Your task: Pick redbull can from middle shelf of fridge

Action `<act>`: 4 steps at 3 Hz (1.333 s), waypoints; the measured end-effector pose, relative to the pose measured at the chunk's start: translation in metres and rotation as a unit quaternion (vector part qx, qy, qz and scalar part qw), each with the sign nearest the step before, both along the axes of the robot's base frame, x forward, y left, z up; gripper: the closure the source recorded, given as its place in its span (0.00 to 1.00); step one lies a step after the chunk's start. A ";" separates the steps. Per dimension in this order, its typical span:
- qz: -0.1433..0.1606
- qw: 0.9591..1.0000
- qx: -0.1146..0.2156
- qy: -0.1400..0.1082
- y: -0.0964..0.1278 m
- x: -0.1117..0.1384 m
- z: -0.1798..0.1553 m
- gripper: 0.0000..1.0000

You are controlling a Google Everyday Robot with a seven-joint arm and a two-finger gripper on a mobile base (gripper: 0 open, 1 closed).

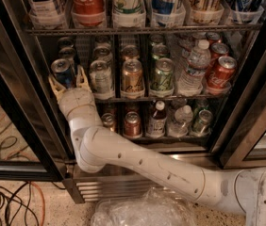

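redbull can [61,70]: far left of middle shelf [170,98], front of its row | gripper [67,79]: spread open, one finger on either side of the can; contact unclear | hidden: can's lower part behind the gripper; cans behind it dim in the fridge [253,107]

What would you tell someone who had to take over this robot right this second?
Claw: open, at the left end of the middle shelf, with its fingers on either side of the redbull can.
Can: upright on the shelf, at the front of the leftmost row in the fridge.
Done: the arm has reached in and the claw is lined up around the can.
Left: close on the can, lift it and draw it out, probably minding the can beside it.
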State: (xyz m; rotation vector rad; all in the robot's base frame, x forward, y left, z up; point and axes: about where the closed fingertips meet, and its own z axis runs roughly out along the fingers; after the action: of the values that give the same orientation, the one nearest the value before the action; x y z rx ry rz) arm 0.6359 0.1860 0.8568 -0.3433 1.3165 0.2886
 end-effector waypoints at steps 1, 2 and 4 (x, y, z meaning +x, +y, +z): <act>0.000 1.000 0.001 0.009 0.002 0.013 -0.002 0.40; 0.000 1.000 0.001 0.009 0.002 0.014 -0.002 0.59; 0.000 1.000 0.001 0.009 0.002 0.014 -0.002 1.00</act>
State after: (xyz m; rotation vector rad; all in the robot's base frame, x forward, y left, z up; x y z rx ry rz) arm 0.6498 0.1880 0.8547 -0.3389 1.3344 0.2936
